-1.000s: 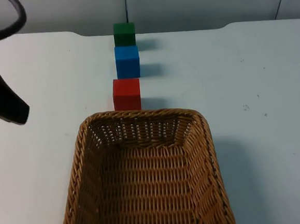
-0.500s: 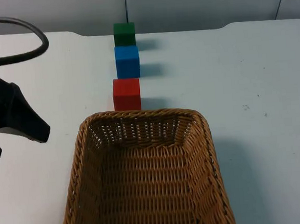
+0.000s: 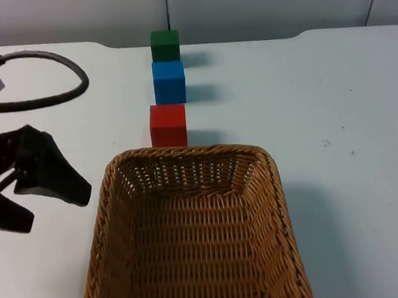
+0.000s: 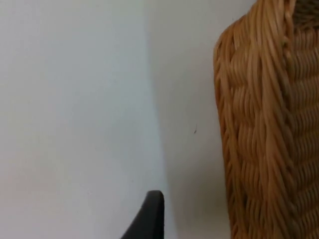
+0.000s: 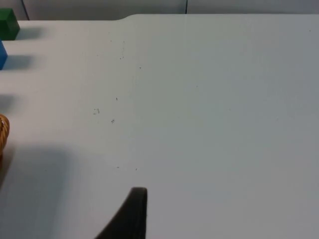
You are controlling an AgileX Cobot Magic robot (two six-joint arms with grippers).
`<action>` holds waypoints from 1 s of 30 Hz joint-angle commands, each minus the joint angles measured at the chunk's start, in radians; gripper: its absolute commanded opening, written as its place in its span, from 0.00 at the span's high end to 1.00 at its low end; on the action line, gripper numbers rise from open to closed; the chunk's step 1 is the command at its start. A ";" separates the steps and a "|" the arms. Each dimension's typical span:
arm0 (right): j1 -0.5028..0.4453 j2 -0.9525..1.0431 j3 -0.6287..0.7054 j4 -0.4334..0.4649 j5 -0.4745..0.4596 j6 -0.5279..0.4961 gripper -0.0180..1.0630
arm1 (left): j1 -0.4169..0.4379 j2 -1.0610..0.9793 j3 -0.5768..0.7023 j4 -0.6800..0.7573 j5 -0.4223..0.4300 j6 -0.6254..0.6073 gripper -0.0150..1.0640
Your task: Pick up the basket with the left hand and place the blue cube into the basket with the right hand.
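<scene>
Left gripper (image 3: 48,206): hovered over the white table (image 3: 340,96) just off the basket's left wall; its two black fingers stood apart with nothing between them.
Left fingertip (image 4: 149,219): in the left wrist view, one black tip sat over bare table, a strip of table separating it from the wicker wall.
Basket (image 3: 196,239): rested on the table immediately right of the left gripper, not gripped. Its far rim ran straight across; its near end passed out of the top view.
Basket wall (image 4: 269,129): the woven outer side and its rounded corner faced the left gripper, near but apart.
Blue cube (image 3: 169,81): stood beyond the basket, ahead and to the right of the left gripper, middle of a three-cube line.
Red cube (image 3: 167,124): nearest the basket, just beyond its far rim.
Green cube (image 3: 164,45): farthest, close to the table's rear edge by the grey partition wall (image 3: 270,2).
Right gripper (image 5: 127,214): waited over open table; whether its fingers were apart could not be told. The blue cube's edge (image 5: 2,55) lay well away from it.
Free room: wide bare table lay right of the cubes and the basket.
</scene>
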 commanded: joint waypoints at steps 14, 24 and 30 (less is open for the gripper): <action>-0.008 -0.002 0.005 -0.010 -0.005 0.004 0.02 | -0.155 0.010 -0.002 -0.037 -0.163 0.011 0.19; -0.008 -0.002 0.005 -0.010 -0.005 0.004 0.02 | -0.155 0.095 -0.002 -0.057 -0.153 0.011 0.19; -0.008 -0.002 0.005 -0.010 -0.005 0.004 0.02 | -0.155 0.146 -0.002 -0.061 -0.153 0.011 0.19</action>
